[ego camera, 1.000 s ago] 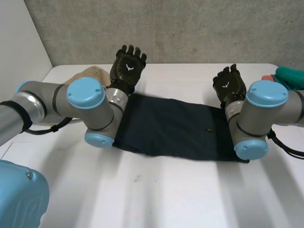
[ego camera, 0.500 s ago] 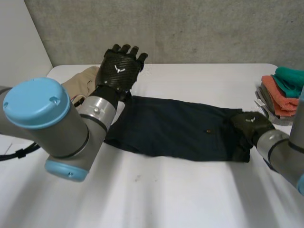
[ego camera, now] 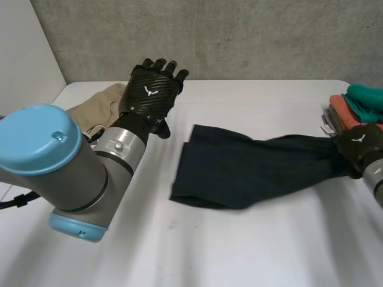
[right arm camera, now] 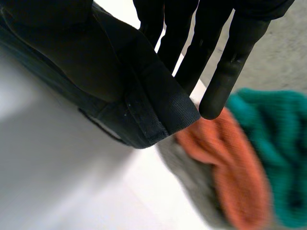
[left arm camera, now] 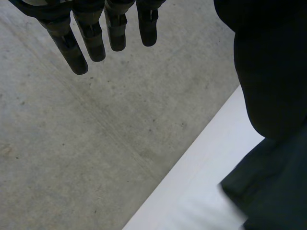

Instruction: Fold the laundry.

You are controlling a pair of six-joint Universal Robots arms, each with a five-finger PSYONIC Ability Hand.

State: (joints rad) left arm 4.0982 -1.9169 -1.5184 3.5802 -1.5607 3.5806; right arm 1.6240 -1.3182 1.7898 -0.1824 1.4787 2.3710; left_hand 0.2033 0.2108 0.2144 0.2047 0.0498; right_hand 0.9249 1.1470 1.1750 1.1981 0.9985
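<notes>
Trainee: Garment's on the move, then? The dark garment [ego camera: 239,170] lay flat across the middle of the table [ego camera: 197,251] a moment ago.

Supervisor: It did. Its right end has been pulled to the right and raised off the surface, close beside the stack of folded cloths [ego camera: 353,104]. The left part still lies on the table, but it has slid right too and is rumpled.

Trainee: What has hold of it?

Supervisor: The right hand [ego camera: 359,146]. Its wrist view shows the hemmed end pinched between the thumb and straight fingers [right arm camera: 225,81].

Trainee: And the left hand [ego camera: 149,89]?

Supervisor: Raised at the far left, near the beige garment [ego camera: 99,101]. Its fingers are straight and it holds nothing, well apart from the dark cloth.

Trainee: Does that count as a fold?

Supervisor: I'd judge not. The cloth has been dragged, not doubled over. It looks like repositioning, so the folding is probably still to come, and the wrinkles will want smoothing first.
</notes>
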